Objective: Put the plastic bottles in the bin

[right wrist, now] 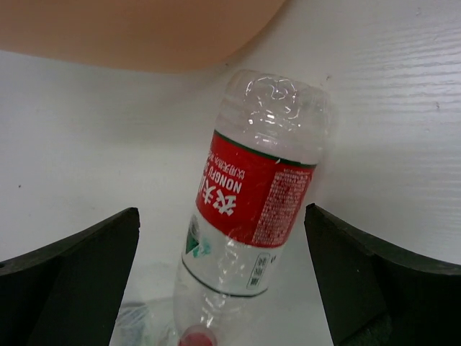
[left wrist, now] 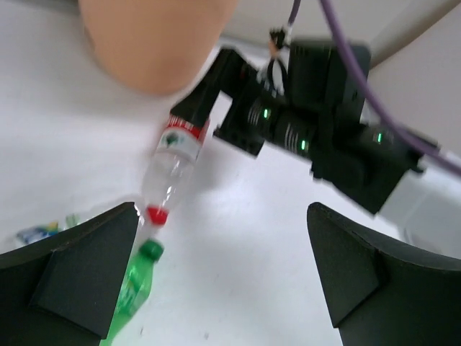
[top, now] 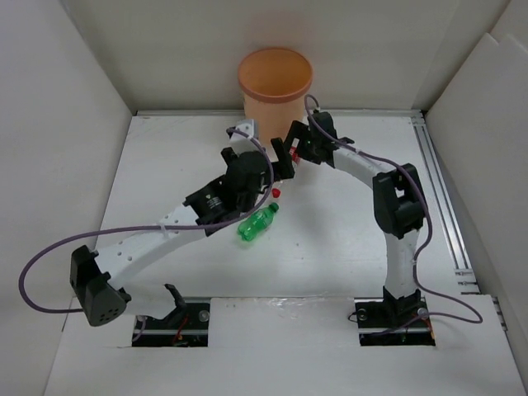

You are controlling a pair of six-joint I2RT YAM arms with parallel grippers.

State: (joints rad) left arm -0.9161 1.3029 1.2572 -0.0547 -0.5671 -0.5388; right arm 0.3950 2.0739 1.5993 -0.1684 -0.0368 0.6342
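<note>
The orange-peach bin (top: 275, 78) stands at the back middle of the table; its wall shows in the left wrist view (left wrist: 155, 36) and the right wrist view (right wrist: 144, 29). A clear bottle with a red label and red cap (right wrist: 252, 194) lies on the table in front of it, between the fingers of my open right gripper (right wrist: 223, 281) without touching them. From above its red cap (top: 275, 192) shows below the right gripper (top: 285, 161). A green bottle (top: 258, 223) lies just in front of that cap. My left gripper (top: 260, 177) is open and empty above both bottles (left wrist: 176, 155).
A pale part of my left arm with a dark end (top: 245, 130) shows left of the bin's base. Part of another labelled bottle (left wrist: 36, 232) shows at the left edge of the left wrist view. White walls enclose the table; a metal rail (top: 445, 206) runs along its right side.
</note>
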